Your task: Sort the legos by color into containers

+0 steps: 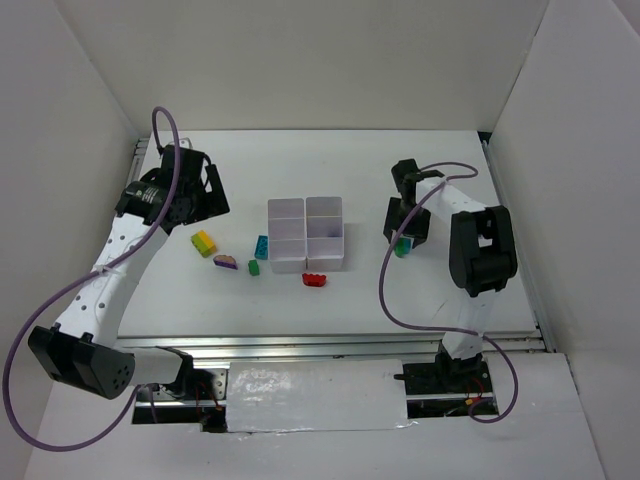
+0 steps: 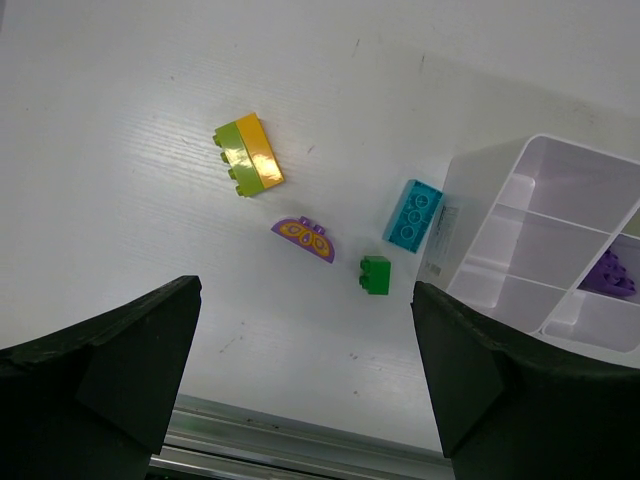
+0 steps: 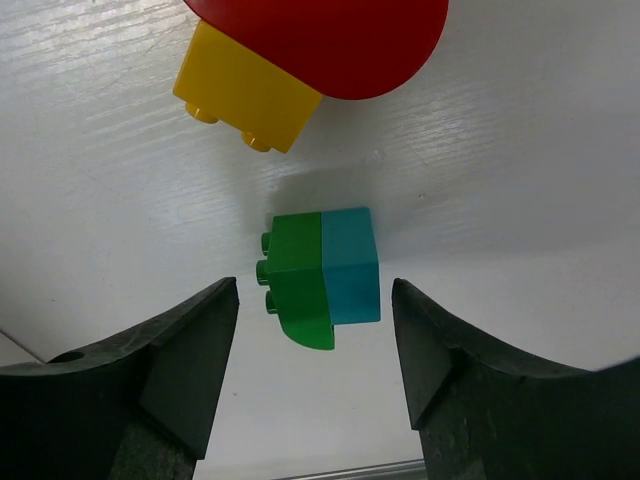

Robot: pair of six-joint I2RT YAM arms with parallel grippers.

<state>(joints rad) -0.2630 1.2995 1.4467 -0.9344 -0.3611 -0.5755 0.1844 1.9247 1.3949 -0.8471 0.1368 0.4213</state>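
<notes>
The white six-compartment container point(image 1: 305, 218) stands mid-table. Left of it lie a yellow-and-green brick point(image 1: 204, 243), a purple half-round brick point(image 1: 225, 262), a teal brick point(image 1: 261, 247) and a small green brick point(image 1: 254, 267). A red brick point(image 1: 315, 279) lies at its front. My left gripper point(image 1: 205, 190) is open and empty above these; its view shows them point(image 2: 249, 154), point(image 2: 304, 238), point(image 2: 413, 215), point(image 2: 375, 274). My right gripper point(image 3: 315, 370) is open, low over a joined green-and-teal brick point(image 3: 320, 277), which lies on the table just ahead of the fingertips.
A purple brick point(image 2: 610, 275) lies in one compartment of the container point(image 2: 462, 225). A yellow brick point(image 3: 245, 93) and a round-edged red brick point(image 3: 320, 40) lie beyond the green-and-teal one. White walls enclose the table; a metal rail point(image 1: 330, 345) runs along its near edge.
</notes>
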